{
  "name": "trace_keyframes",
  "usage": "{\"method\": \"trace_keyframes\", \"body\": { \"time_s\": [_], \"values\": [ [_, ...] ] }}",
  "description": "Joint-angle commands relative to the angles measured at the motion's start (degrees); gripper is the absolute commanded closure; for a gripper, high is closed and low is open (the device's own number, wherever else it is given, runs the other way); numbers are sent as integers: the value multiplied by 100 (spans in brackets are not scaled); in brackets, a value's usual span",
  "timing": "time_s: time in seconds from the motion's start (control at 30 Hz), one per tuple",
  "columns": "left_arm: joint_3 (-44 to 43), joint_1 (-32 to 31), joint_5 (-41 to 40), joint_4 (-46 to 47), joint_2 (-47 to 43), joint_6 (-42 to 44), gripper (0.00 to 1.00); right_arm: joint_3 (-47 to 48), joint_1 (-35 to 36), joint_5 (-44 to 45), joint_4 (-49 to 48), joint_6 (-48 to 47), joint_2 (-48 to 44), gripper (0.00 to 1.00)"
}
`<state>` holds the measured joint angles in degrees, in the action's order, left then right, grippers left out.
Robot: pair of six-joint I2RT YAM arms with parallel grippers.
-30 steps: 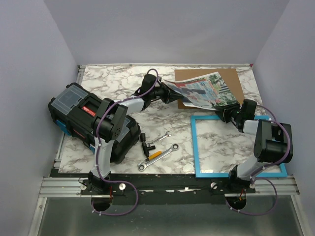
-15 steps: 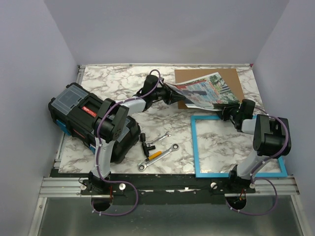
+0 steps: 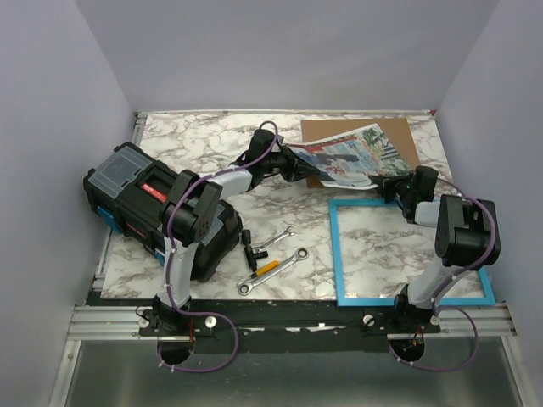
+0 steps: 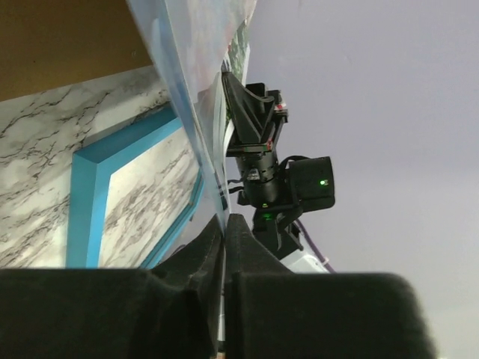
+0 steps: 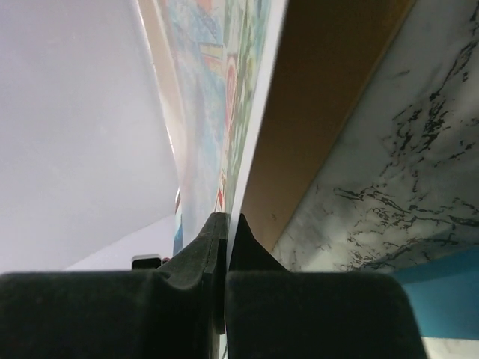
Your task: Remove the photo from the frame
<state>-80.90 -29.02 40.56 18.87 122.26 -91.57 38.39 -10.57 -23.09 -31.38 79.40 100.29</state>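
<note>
On my far left a black plastic toolbox with a clear-lidded organiser top [image 3: 140, 197] sits shut against the left edge of the white marble bench [image 3: 195, 140]; I cannot make out what is under the lid. Just right of it, a few loose silver spanners [image 3: 273, 264] lie on open marble. Further back, the left end effector [image 3: 294, 163] is pinched tight on the left edge of the thin colourful photo with a white margin [image 3: 348, 157]. The photo is raised off the bench, over the plain brown backing board [image 3: 403, 140]. The right end effector [image 3: 383, 181] is pressed together on its near right margin. Below lies the flat turquoise-bordered rectangular frame [image 3: 337, 254], bare marble showing through it, its near side along the bench's front edge
</note>
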Motion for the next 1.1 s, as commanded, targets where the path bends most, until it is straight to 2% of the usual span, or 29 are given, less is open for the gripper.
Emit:
{"method": "trace_keyframes", "body": {
  "time_s": [0.0,0.17,0.3,0.43,0.57,0.7,0.97,1.07],
  "values": [
    [-442,-51,-92,-590,-90,447,80,167,6,486,394,-561,-345,99],
    [-957,-18,-368,-1571,24,1007,47,493,5,1004,1401,-1218,-822,100],
    [-1154,-8,-740,-2495,-166,1510,32,776,8,1461,2184,-1664,-1148,100],
    [-741,6,-954,-2784,-643,1786,29,993,9,1550,2793,-2063,-1271,100],
    [-177,27,-958,-2753,-1107,1875,28,913,7,1512,3003,-2278,-1488,100],
    [96,34,-720,-2640,-1454,1997,29,894,6,1398,3335,-2517,-1644,99],
    [521,36,-864,-2558,-2562,2904,29,1080,11,1490,3927,-3075,-1874,100],
    [635,48,-841,-2660,-2846,3284,28,1205,6,1610,4164,-3546,-1915,99]
  ]
}}
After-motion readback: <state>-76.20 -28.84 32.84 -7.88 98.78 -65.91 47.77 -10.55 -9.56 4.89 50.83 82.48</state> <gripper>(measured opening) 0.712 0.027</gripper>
